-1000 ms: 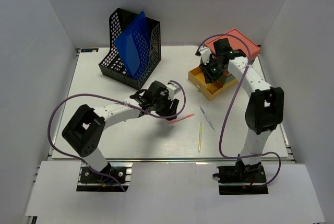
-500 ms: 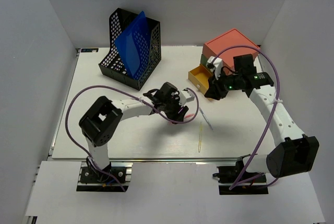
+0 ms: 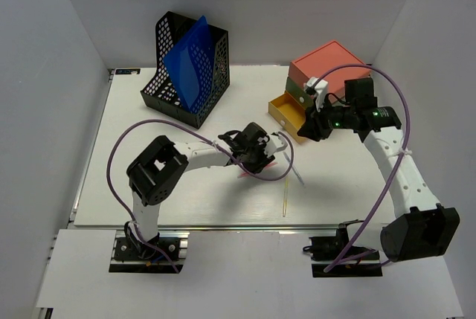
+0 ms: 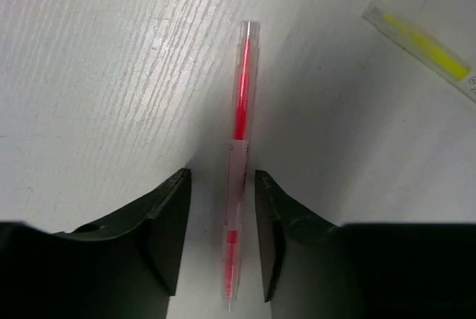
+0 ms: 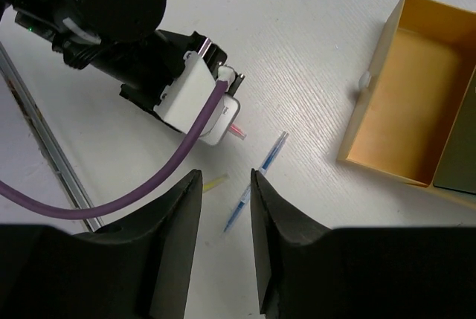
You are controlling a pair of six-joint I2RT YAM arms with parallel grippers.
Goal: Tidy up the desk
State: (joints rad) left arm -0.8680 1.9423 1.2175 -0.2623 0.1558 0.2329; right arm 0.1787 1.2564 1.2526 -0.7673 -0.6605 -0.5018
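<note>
On the white desk (image 3: 149, 178) a red pen (image 4: 242, 103) lies between the jaws of my left gripper (image 4: 222, 178). The jaws are open and there is a gap on each side of the pen. In the top view the left gripper (image 3: 260, 157) sits low over the pen (image 3: 244, 174). My right gripper (image 3: 306, 131) hovers open and empty beside the yellow drawer (image 3: 286, 111). In the right wrist view its jaws (image 5: 225, 174) frame a blue pen (image 5: 271, 154) on the desk below. A yellow pen (image 3: 285, 198) lies nearer the front edge.
A black mesh file holder (image 3: 186, 73) with a blue folder (image 3: 190, 62) stands at the back left. A red and a green box (image 3: 331, 66) are stacked at the back right, behind the open yellow drawer (image 5: 416, 103). The yellow pen also shows in the left wrist view (image 4: 424, 47).
My left gripper has moved right and come down over the red pen. My right gripper has drawn back from the yellow drawer toward the front, and its arm has swung out to the right.
</note>
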